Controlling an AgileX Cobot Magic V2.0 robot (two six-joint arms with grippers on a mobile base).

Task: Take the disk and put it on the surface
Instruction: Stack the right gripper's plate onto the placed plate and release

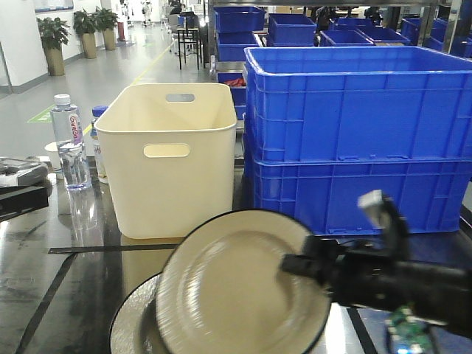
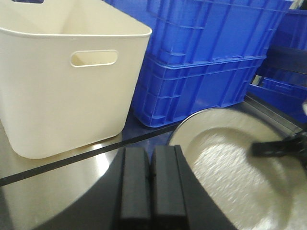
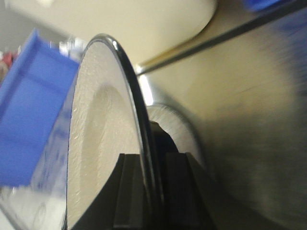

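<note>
The disk (image 1: 228,295) is a cream plate with a dark rim. It is held tilted on edge above the surface (image 1: 66,295), a glossy dark grey tabletop with black tape lines (image 1: 96,249). My right gripper (image 1: 296,264) comes in from the right and is shut on the plate's rim. In the right wrist view the rim (image 3: 125,86) runs between the fingers of the right gripper (image 3: 152,165). My left gripper (image 2: 151,152) is shut on nothing, high over the surface (image 2: 57,191), with the disk (image 2: 225,167) to its right.
A cream bin (image 1: 169,155) stands behind the plate, with stacked blue crates (image 1: 354,140) to its right. A water bottle (image 1: 71,144) is at the left. A pale round shape (image 1: 133,324) lies below the plate, reflection or second dish, I cannot tell.
</note>
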